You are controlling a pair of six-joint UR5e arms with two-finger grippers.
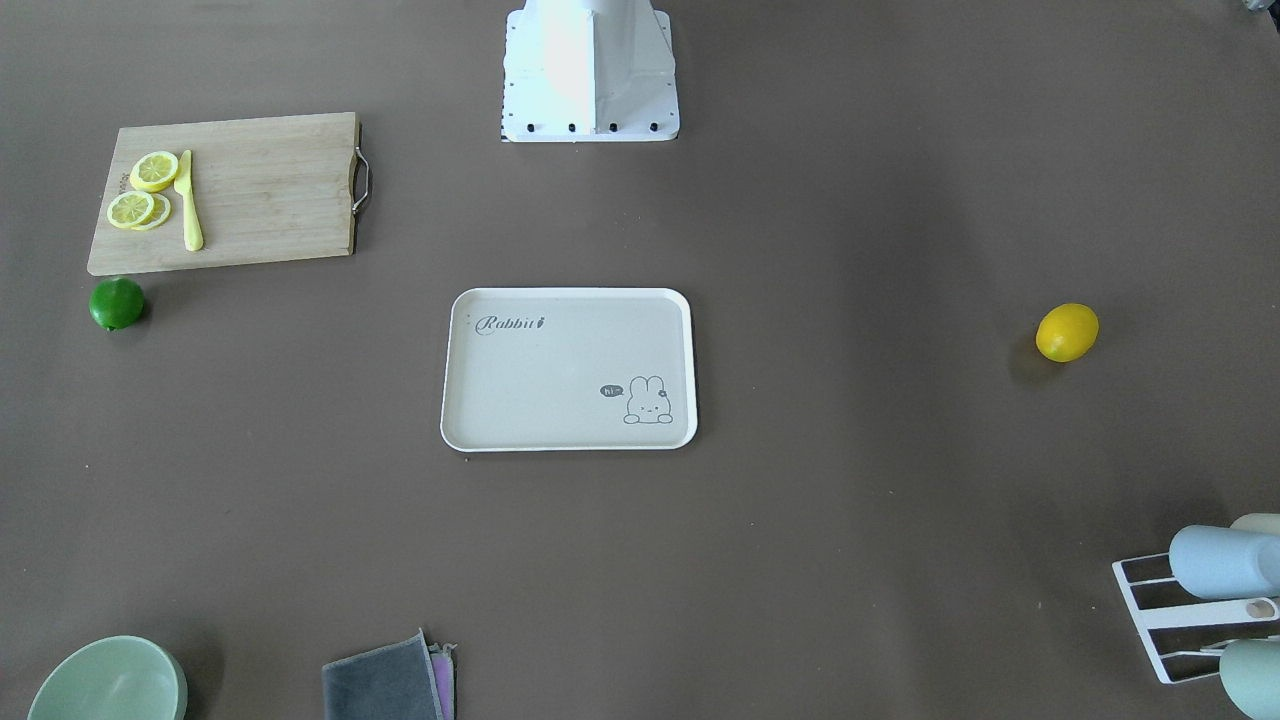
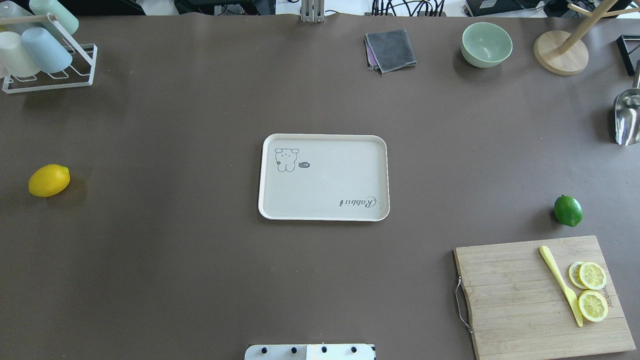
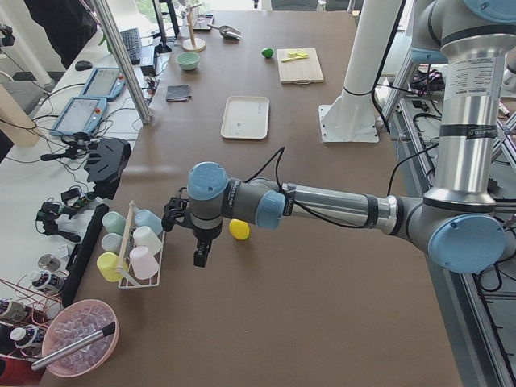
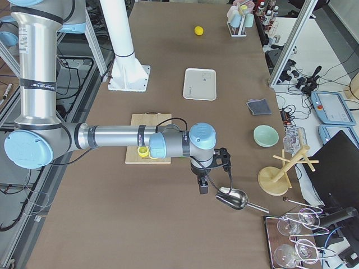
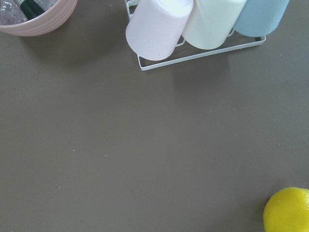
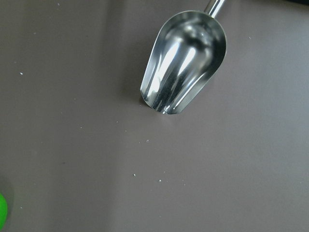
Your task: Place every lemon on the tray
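Note:
The yellow lemon (image 1: 1067, 332) lies on the brown table far out on my left side (image 2: 49, 180). The dark green lemon (image 1: 117, 303) lies on my right side (image 2: 568, 210), just beyond the cutting board. The beige "Rabbit" tray (image 1: 570, 292) sits empty at the table's middle (image 2: 325, 135). My left gripper (image 3: 199, 256) hangs above the table beside the yellow lemon (image 3: 239, 230), which shows at the left wrist view's lower right corner (image 5: 288, 210). My right gripper (image 4: 202, 186) hangs above the table near a metal scoop. I cannot tell whether either gripper is open or shut.
A wooden cutting board (image 2: 515, 295) holds lemon slices (image 2: 592, 290) and a yellow knife (image 2: 560, 284). A cup rack (image 2: 45, 50), a grey cloth (image 2: 390, 50), a green bowl (image 2: 486, 44), a wooden stand (image 2: 560, 52) and a metal scoop (image 6: 183, 63) stand along the far edge.

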